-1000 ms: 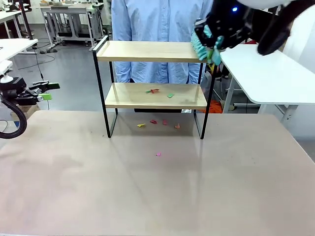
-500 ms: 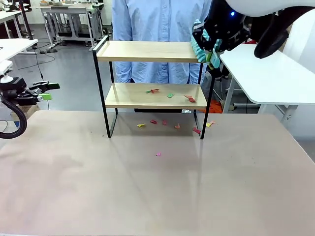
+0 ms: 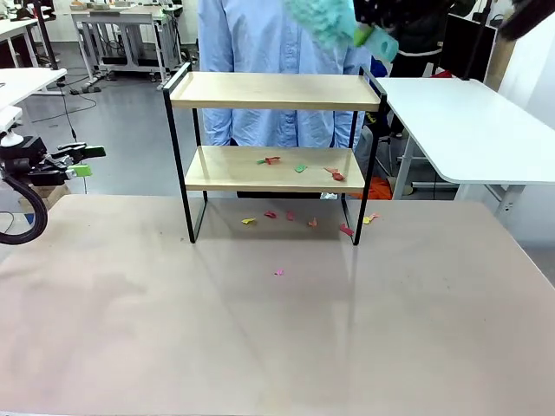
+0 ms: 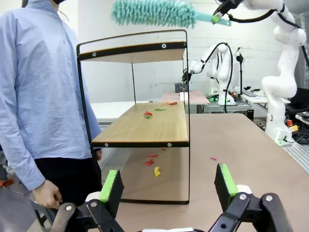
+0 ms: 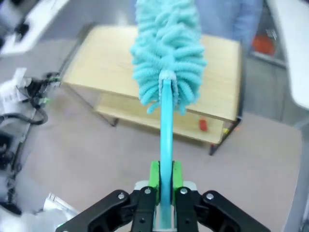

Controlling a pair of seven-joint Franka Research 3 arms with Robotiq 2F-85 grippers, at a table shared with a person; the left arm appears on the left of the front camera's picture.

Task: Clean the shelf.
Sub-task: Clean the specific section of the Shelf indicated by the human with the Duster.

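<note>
Nearest, paper bits (image 3: 279, 215) are scattered on the tabletop (image 3: 277, 347), and the left gripper (image 3: 89, 161) is held well off to the left, its fingers spread wide and empty. Beyond them the shelf (image 3: 260, 90) stands on its 4 legs with 2 boards, the top one bare and the lower one strewn with a few scraps (image 3: 299, 168). Above its right end a teal duster (image 3: 323, 19) is clamped by the handle in the right gripper (image 5: 165, 176), whose fingers are closed. Its head points leftward, so the littered lower board is judged to lie below and left, nearer the right arm.
</note>
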